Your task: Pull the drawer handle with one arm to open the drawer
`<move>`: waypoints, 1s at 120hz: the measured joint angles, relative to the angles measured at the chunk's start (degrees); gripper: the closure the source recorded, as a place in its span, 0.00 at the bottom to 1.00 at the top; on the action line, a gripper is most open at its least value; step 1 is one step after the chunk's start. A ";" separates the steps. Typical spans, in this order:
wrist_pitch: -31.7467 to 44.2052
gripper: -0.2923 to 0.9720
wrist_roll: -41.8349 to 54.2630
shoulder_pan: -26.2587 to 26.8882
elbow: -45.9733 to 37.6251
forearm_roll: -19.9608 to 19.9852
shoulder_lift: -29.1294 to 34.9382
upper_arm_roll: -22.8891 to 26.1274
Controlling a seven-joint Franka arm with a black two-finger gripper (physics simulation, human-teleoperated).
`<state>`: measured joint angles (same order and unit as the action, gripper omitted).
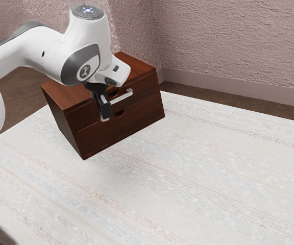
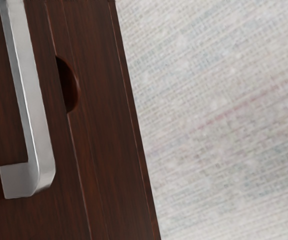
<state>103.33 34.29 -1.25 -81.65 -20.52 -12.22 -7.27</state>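
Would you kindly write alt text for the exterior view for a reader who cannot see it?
A white robot arm reaches in from the upper left, its black end effector at the silver handle on a dark wooden drawer box. The box stands on a pale woven table.

This looks like a room in a home: rough pinkish plaster walls, a baseboard, brown floor, and a pale woven surface.
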 joint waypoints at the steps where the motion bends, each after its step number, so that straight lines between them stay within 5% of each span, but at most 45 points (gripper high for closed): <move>1: 0.14 0.23 -0.04 -0.03 0.01 0.08 -0.12 -0.02; 120: 11.99 0.23 -2.50 -1.15 1.37 -0.64 -6.74 -0.02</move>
<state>115.33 31.79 -2.39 -80.28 -21.16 -18.95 -7.29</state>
